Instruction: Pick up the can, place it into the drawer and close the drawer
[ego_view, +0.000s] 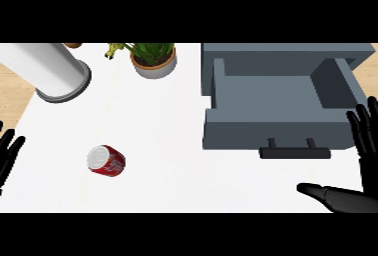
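Two hands frame the white counter (170, 125); the grey drawer (277, 100) stands pulled out at upper right; the right hand (362, 160) at the right edge and the left hand (7, 150) at the left edge show straight fingers, holding nothing; the red can (106, 160) stands upright at lower left, nearer the left hand.

a white counter (170, 125) is filling most of the view, with a strip of light wooden floor (16, 87) showing along its left side. a tall white cylinder (46, 65) on a grey round base is standing at the counter's far left corner, leaning toward the left in the view. just to its right, a potted plant (153, 57) is sitting in a pale round pot near the far edge, its green leaves spreading over the rim. cylinder and pot are standing apart, not touching.
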